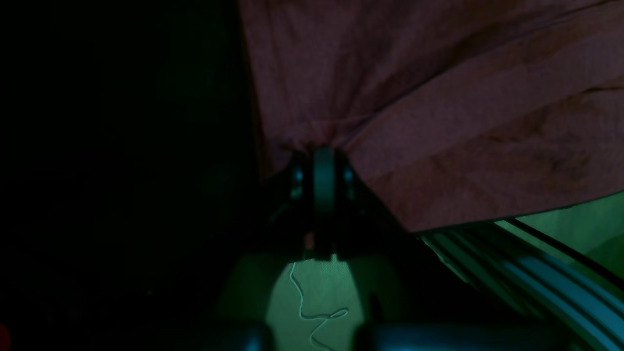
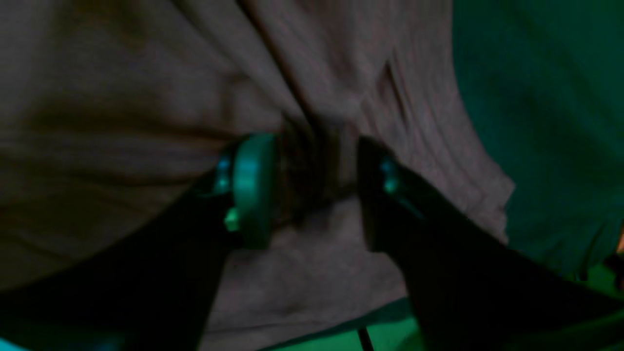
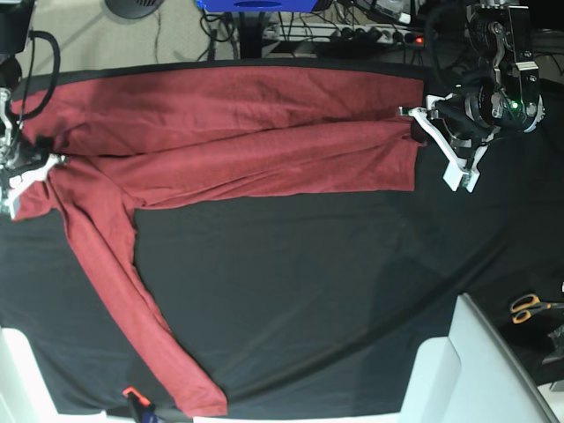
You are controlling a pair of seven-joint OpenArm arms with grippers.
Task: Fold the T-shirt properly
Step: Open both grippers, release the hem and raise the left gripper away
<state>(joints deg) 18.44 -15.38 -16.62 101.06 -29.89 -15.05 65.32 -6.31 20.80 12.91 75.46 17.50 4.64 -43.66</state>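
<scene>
Your left gripper [image 1: 322, 161] has its jaws pressed together on a bunched edge of the T-shirt [image 3: 238, 132]; in the left wrist view the fabric gathers into creases that run straight into the closed tips. In the base view that gripper sits at about 2 o'clock, at the garment's straight end.

Your right gripper [image 2: 312, 190] has its jaws spread apart. In the right wrist view a pleated ridge of cloth lies between the two pads, but neither pad can be seen pressing it, so I judge the cloth as not held on that side. In the base view this gripper sits at 9 o'clock, beside the shoulder end of the garment.

Moving outward: the T-shirt lies stretched across the far part of the black table cover [image 3: 308, 291], running from 9 o'clock to 2 o'clock. The body appears already doubled lengthwise, with a long diagonal crease along it. One sleeve [image 3: 132, 308] is loose, trailing from the shoulder toward 7 o'clock and ending near the cover's near edge.

Assessment: you are at an early to middle stage. A lengthwise fold appears made. Outstanding items: bring the trailing sleeve onto the body, then fold the body across its length into a compact stack.

A pair of scissors [image 3: 529, 307] lies at 4 o'clock, well apart from the work.
</scene>
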